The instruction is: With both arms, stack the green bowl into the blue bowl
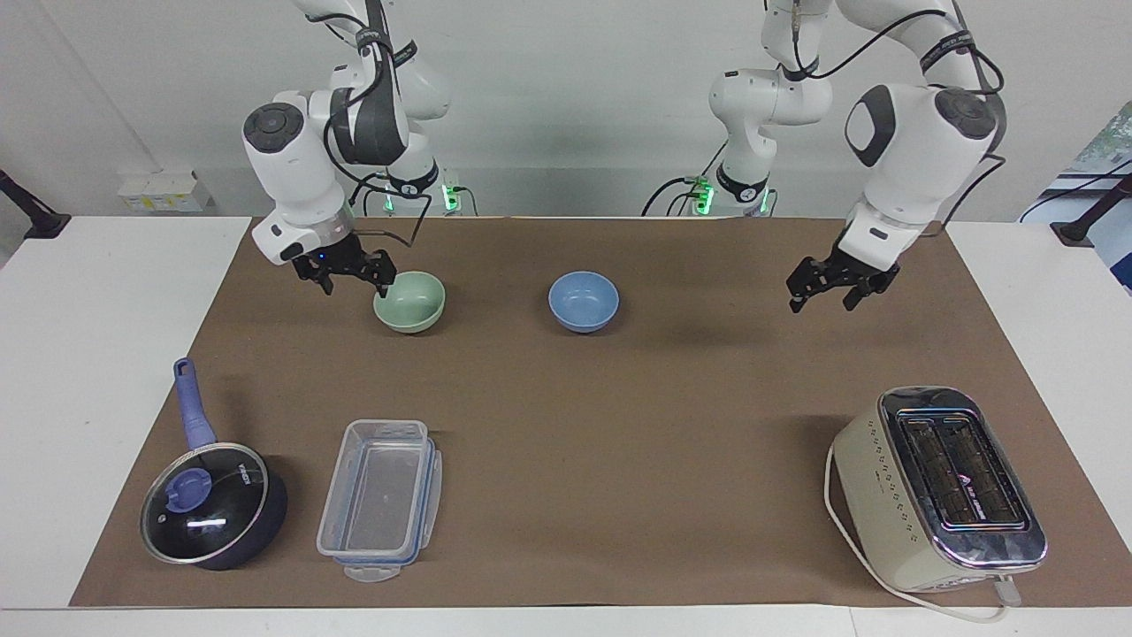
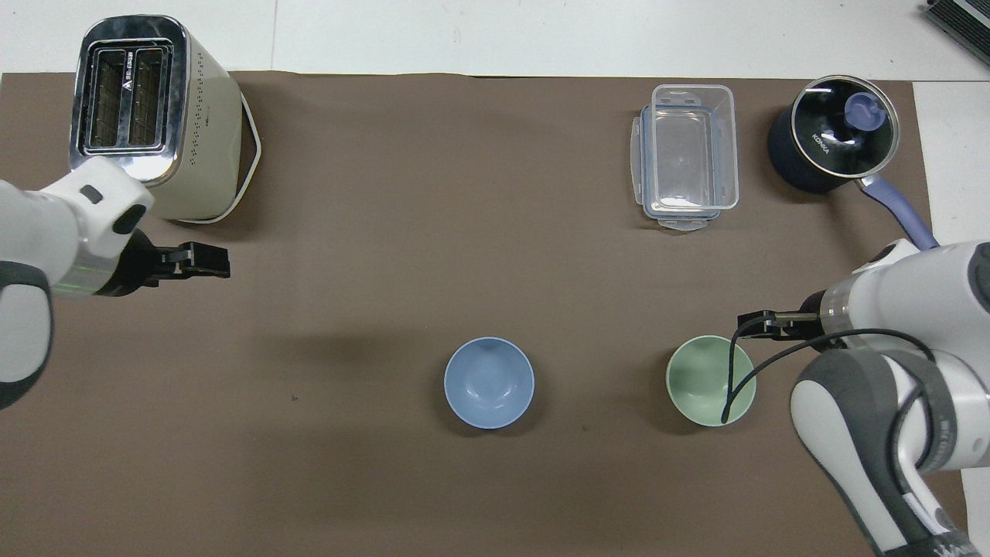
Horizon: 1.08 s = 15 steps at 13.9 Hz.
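Observation:
The pale green bowl (image 1: 409, 303) sits upright on the brown mat, toward the right arm's end. It also shows in the overhead view (image 2: 705, 383). The light blue bowl (image 1: 583, 302) sits beside it near the middle, and shows in the overhead view (image 2: 489, 382). My right gripper (image 1: 354, 284) is open, at or above the green bowl's rim on the side toward the right arm's end. I cannot tell whether it touches the rim. It shows in the overhead view (image 2: 749, 322). My left gripper (image 1: 822, 303) is open and empty, raised over bare mat toward the left arm's end (image 2: 218, 261).
A cream toaster (image 1: 939, 485) stands far from the robots at the left arm's end. A clear plastic container (image 1: 380, 495) and a dark blue pot with a glass lid (image 1: 210, 506) stand far from the robots at the right arm's end.

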Available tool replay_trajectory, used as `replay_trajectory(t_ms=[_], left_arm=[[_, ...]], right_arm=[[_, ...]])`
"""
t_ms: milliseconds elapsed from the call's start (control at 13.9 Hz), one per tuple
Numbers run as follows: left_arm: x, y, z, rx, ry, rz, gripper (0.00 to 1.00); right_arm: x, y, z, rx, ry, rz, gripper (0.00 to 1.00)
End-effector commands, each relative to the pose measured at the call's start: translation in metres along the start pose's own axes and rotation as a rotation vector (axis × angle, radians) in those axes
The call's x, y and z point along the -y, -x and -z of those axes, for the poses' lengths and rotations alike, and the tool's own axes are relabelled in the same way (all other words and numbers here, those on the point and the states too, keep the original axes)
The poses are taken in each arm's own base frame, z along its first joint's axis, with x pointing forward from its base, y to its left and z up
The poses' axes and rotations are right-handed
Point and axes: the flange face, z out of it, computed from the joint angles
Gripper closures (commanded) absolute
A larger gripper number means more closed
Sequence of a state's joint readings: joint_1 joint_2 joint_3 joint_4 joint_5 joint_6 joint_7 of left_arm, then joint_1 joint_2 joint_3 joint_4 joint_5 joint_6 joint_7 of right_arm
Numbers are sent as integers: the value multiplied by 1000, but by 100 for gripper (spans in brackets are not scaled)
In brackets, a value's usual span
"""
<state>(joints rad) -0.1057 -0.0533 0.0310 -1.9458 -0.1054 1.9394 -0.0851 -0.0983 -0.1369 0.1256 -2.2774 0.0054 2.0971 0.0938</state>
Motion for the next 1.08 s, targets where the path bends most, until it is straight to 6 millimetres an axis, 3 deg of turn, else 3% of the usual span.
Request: replay_trajectory(t_ms=[0,144,432,792,1008], left_arm=[[22,-8,36,24,16,-22,0],[39,-11,65,28,13,-33,0],[44,-17,117,76,-48,-36,0],[46,-14,120,79,-56,-31,0],[40,-14,119,79,-56,-41,0]], right_arm=[[-2,21,-22,-19,-19,15,0],[-2,25,-39,6,-18,18,0],[-3,37,-66,4,-16,31,0],[2,44,-79,-5,-17,43,4],[2,44,-79,-2,-17,44,19]])
